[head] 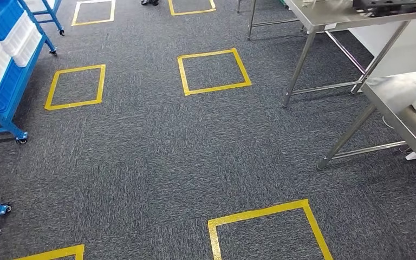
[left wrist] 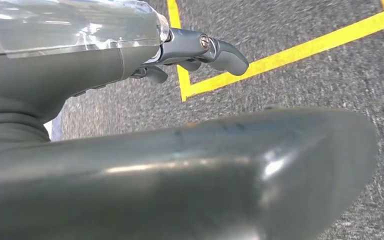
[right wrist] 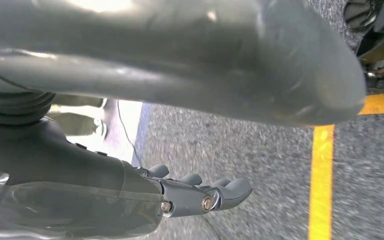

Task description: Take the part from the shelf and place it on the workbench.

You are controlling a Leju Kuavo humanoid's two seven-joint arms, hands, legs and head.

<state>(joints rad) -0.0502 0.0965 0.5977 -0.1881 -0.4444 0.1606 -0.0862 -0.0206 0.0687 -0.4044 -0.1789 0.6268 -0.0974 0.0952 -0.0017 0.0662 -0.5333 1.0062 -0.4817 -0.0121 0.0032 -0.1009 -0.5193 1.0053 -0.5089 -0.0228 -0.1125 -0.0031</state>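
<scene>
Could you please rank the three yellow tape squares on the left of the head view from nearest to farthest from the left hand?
The left hand hangs low at the robot's side.
1. Bottom-edge yellow tape square, lower left.
2. Yellow tape square beside the blue shelf cart, mid left.
3. Top-edge yellow tape square, farthest.

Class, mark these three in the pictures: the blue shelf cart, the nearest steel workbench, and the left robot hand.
blue shelf cart (head: 12, 81), head view, on its blue side frame.
steel workbench (head: 398, 89), head view, on its bare top.
left robot hand (left wrist: 130, 55), left wrist view, on the grey palm.
</scene>
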